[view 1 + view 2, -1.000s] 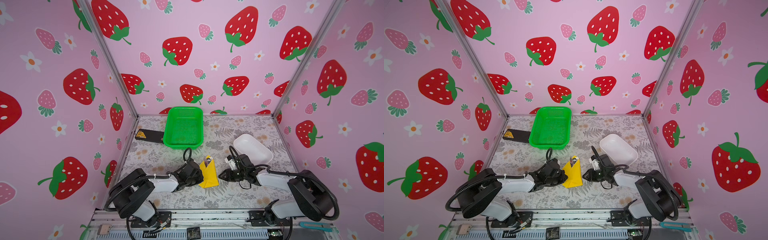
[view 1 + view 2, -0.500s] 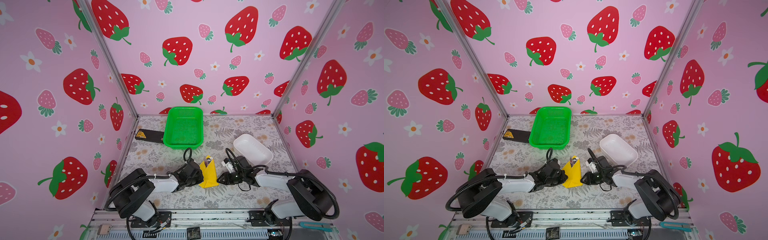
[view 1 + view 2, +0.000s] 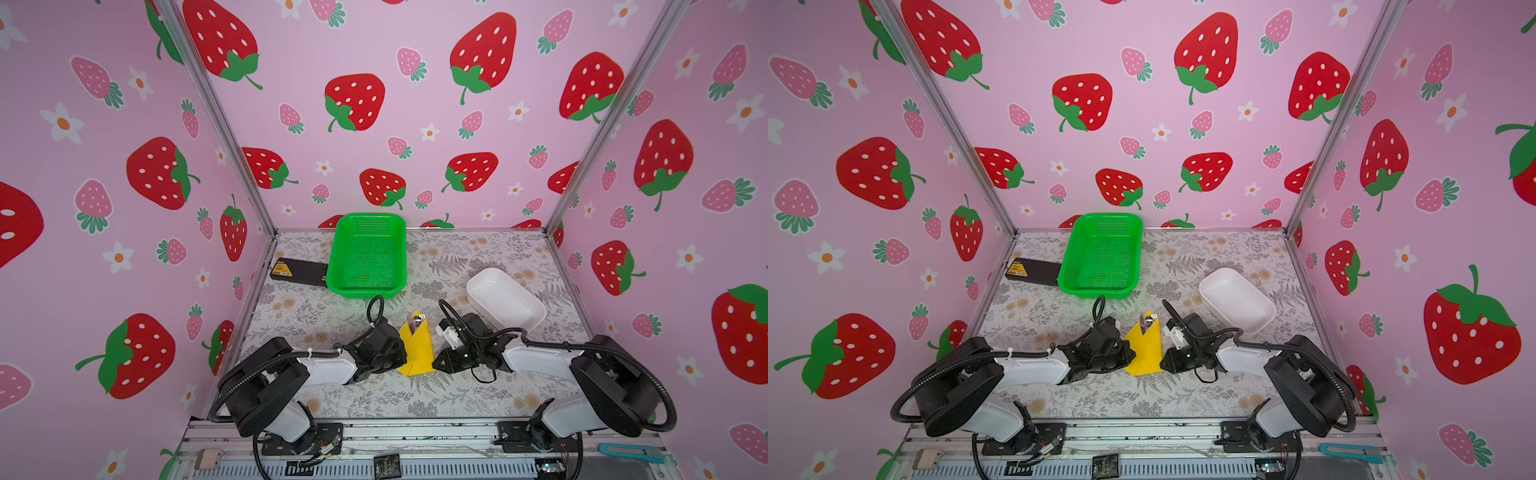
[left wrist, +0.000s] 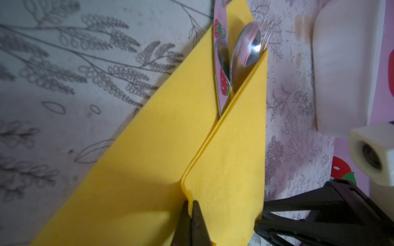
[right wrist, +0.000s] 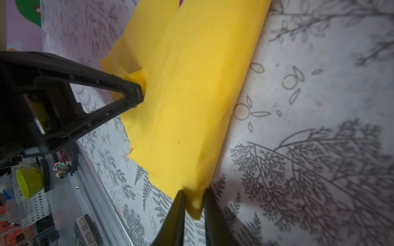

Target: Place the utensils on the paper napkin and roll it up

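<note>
Yellow napkin [image 3: 417, 353]: folded over, lying between both arms.
Cutlery [image 4: 247, 49]: tucked inside, tops poking out.
Left pincer [image 4: 190, 205]: pinched tight on the fold.
Right pincer [image 5: 194, 191]: has moved in, its jaws now narrow around the near corner (gripping yet? I cannot tell).
Meaning: the wrap looks nearly done.

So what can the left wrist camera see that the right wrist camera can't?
Only the left wrist view shows the spoon and other cutlery poking out of the yellow napkin, plus the white dish. Only the right wrist view shows a metal rail and a lime-green cup beyond it. Both show the napkin, the leaf-patterned table, the left end effector pinching the napkin's edge, and the right end effector, its jaws either side of the napkin's corner.
</note>
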